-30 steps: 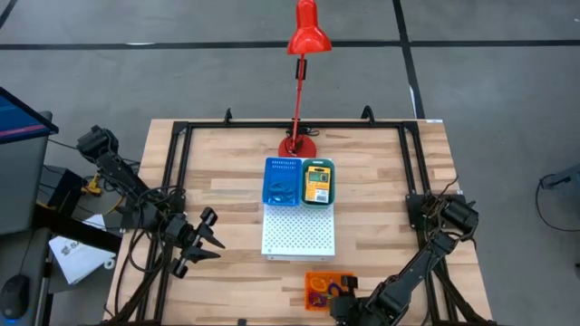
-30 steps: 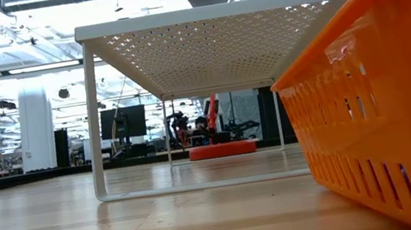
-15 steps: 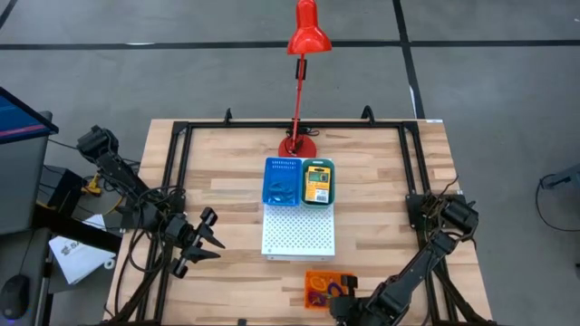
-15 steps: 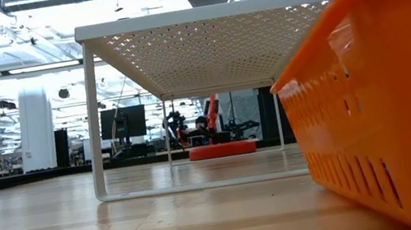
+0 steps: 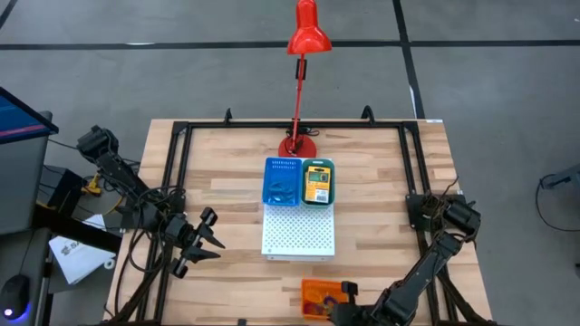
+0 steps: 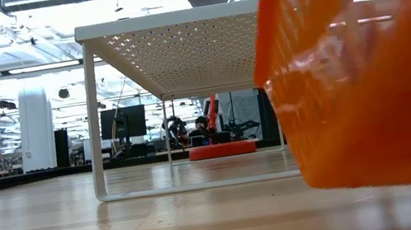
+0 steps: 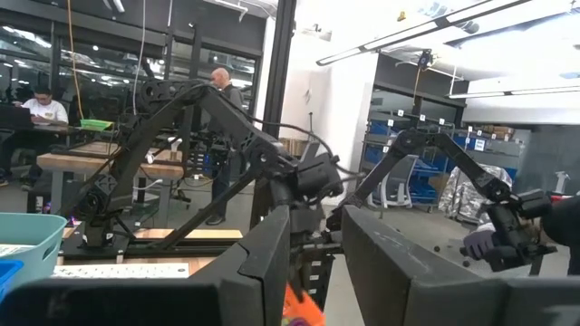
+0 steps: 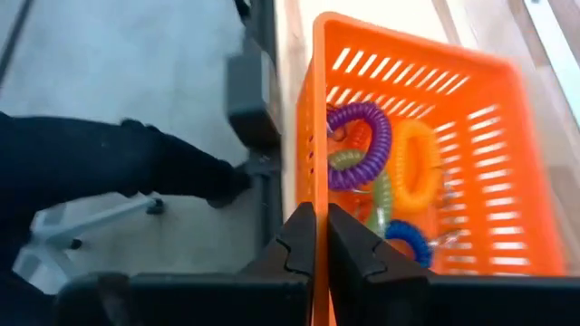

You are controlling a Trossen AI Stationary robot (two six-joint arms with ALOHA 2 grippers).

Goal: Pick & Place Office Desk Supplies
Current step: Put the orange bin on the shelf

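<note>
Low on the high view, near the table's front edge, the orange tray (image 5: 319,297) hangs with my right gripper (image 5: 347,292) shut on it. The right wrist view shows purple (image 8: 367,145), orange, green and blue coil loops lying inside it. In the low view the tray (image 6: 366,71) fills the right side, tilted. A blue tray (image 5: 281,181) and a teal tray holding a crayon box (image 5: 317,181) stand on top of the white perforated board (image 5: 299,234). My left gripper (image 5: 204,240) hovers open over the table's left part, holding nothing. My right gripper (image 8: 314,237) pinches the orange tray's near wall at its top rim (image 8: 317,186), one finger inside the tray and one outside. The fingers slant down at it from the table's right near side. The tray is tilted, and its underside (image 6: 384,181) stands off the table.
A red desk lamp (image 5: 299,140) stands behind the white board at the table's far middle. A black frame (image 5: 181,154) runs around the tabletop. Bare wood lies on both sides of the board. People show in the room beyond in the left wrist view.
My right gripper has shut on the orange tray's wall and risen a little. The tray has come up off the table, tipped, and shifted toward the table's near edge.
</note>
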